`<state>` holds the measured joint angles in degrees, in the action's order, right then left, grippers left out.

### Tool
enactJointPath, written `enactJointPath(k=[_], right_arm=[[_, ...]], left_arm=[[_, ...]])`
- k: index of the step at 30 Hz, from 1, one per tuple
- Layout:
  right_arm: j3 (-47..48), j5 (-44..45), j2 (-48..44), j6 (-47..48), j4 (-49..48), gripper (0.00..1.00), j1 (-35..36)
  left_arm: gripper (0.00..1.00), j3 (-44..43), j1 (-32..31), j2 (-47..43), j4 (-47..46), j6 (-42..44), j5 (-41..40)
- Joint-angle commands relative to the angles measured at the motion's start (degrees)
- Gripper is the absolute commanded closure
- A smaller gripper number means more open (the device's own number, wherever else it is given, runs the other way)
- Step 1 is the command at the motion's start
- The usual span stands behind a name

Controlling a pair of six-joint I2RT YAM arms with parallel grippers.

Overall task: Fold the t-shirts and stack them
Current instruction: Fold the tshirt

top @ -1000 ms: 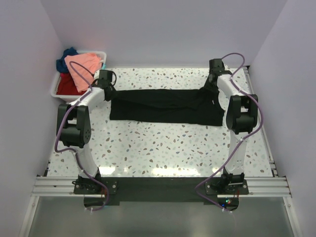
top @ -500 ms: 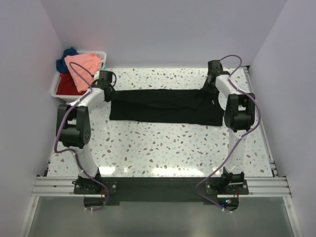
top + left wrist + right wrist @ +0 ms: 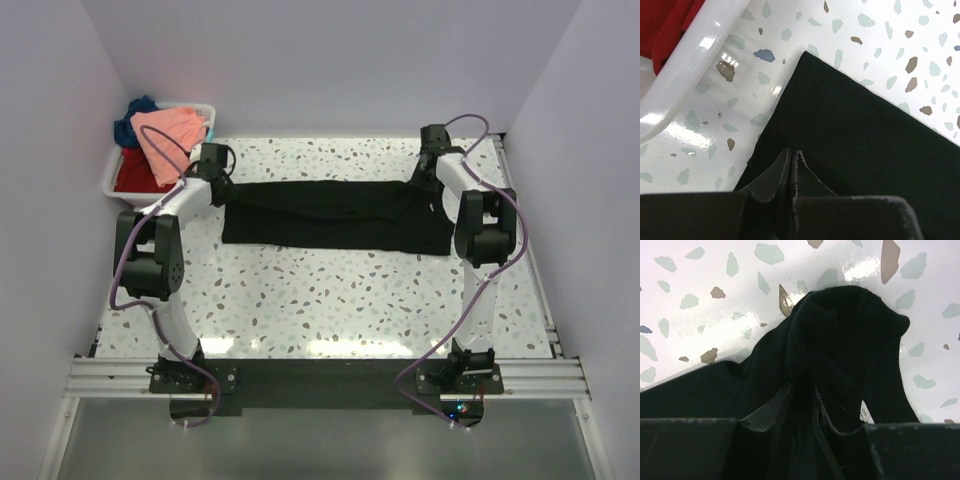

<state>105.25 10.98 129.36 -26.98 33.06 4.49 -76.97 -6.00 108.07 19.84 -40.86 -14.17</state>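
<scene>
A black t-shirt lies as a long flat band across the table's far half. My left gripper sits at its left end. In the left wrist view that gripper is shut, its tips pinched together on the black t-shirt near the cloth's left edge. My right gripper is at the shirt's right end, near the far edge. In the right wrist view this gripper is closing on a raised bunch of the black t-shirt. A small white label shows beside it.
A white bin stands at the far left corner with a salmon-pink t-shirt draped on top, a red t-shirt inside and a dark blue t-shirt behind. The bin's rim is close to my left gripper. Walls enclose three sides.
The right gripper's jaws have narrowed onto the bunched black cloth, and that wrist moved down slightly. The left arm and the shirt have stayed still.
</scene>
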Motion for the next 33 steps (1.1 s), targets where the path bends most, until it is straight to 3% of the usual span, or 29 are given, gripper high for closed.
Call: enactJointPath(k=[1,16,33], right_arm=[[-1.01,-0.79,-3.94,0.35,-0.36,0.75,0.25],[-6.55,-2.63,-10.00,1.05,-4.32,0.75,0.78],[-0.40,-0.96,-3.50,2.63,-1.77,0.78,0.78]], left_arm=[[1.00,0.50,0.55,-2.96,-0.59,1.31,-1.12],[1.00,1.21,0.55,-3.39,-0.76,1.49,-1.03],[1.00,1.47,0.55,-4.18,-0.41,1.75,-1.47]])
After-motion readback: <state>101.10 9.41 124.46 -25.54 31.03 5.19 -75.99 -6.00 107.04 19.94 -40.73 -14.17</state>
